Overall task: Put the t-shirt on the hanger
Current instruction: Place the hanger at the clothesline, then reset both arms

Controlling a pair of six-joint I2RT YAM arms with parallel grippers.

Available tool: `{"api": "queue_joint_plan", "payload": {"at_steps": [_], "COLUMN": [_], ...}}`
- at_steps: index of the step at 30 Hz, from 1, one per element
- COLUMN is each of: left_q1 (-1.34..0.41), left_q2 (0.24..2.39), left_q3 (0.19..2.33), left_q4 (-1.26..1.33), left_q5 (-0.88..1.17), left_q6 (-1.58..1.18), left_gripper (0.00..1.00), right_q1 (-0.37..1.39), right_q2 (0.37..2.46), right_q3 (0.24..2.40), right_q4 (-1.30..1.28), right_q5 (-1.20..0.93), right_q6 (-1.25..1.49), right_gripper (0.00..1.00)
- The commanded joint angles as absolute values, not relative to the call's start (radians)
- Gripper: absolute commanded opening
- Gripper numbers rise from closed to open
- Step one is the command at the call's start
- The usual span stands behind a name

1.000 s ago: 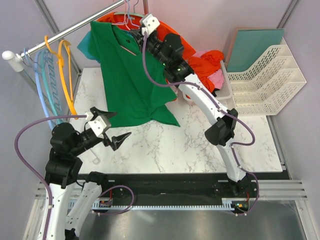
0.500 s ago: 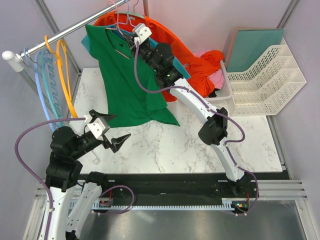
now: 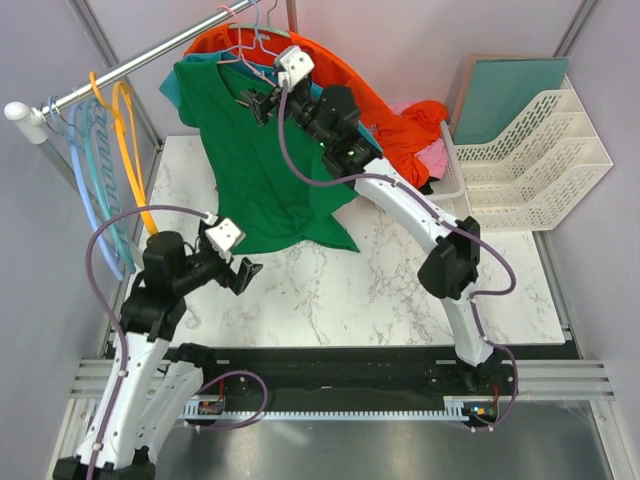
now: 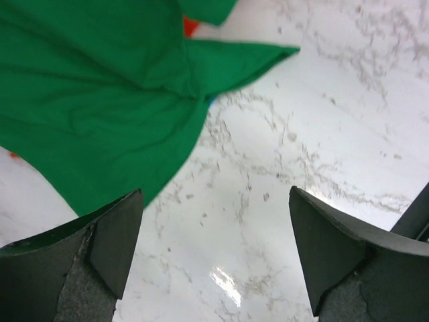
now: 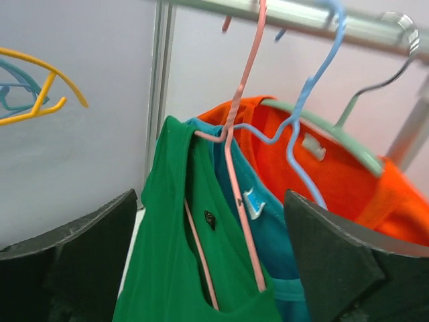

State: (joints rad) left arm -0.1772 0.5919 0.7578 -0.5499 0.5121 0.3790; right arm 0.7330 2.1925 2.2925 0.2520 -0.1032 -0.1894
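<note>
Since the frames a moment earlier, the right gripper (image 5: pixel 210 194) had let go: its fingers, then closed up by the hanger (image 5: pixel 247 60), stood wide apart with nothing between them; the left arm had sunk lower over the table (image 3: pixel 350 280). The hanger's hook sat over the rail (image 3: pixel 130 65); the t-shirt (image 3: pixel 260 180) hung from it, the pink wire running down inside the neck opening, its lower edge trailing onto the table. The left gripper (image 4: pixel 214 194) hovered open above the marble just beside that trailing edge, touching nothing.

The step in hand looked like the release and retreat. To do it well, the right gripper would best back straight away from the rail with its fingers kept wide, so that neither finger caught the wire, the collar or the blue hanger (image 5: pixel 315 87) next to it; a sideways swing could drag the hook off the rail. Whether the far shoulder sat fully on the wire could not be told from here; the left gripper should keep off the cloth, since a tug could slide the t-shirt off.
</note>
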Motion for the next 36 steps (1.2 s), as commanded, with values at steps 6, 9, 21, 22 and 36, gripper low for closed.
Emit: {"api": "queue_joint_plan", "payload": {"at_steps": [6, 9, 21, 22, 36], "left_q1": [-0.363, -0.481, -0.557, -0.551, -0.291], "left_q2": [0.994, 1.190, 1.887, 1.896, 1.837], "left_q3": [0.709, 0.770, 1.209, 1.210, 1.375], "left_q4": [-0.260, -0.134, -0.119, -0.141, -0.344], "left_q5": [0.293, 0.198, 0.043, 0.029, 0.027], "left_q6": [0.479, 0.482, 0.494, 0.512, 0.663], "left_gripper": [0.91, 0.91, 0.71, 0.68, 0.74], "right_q1": [0.735, 0.735, 0.715, 0.710, 0.657], "right_q2": [1.761, 1.622, 1.255, 1.240, 1.198], "right_q3": [2.125, 2.008, 1.675, 1.675, 1.654], "right_q4": [0.085, 0.029, -0.236, -0.242, -0.311], "right_q5": [-0.115, -0.126, -0.014, -0.008, -0.015], "right_q6": [-0.172, -0.170, -0.215, -0.222, -0.236], "right_gripper": [0.98, 0.98, 0.98, 0.98, 0.98]}}
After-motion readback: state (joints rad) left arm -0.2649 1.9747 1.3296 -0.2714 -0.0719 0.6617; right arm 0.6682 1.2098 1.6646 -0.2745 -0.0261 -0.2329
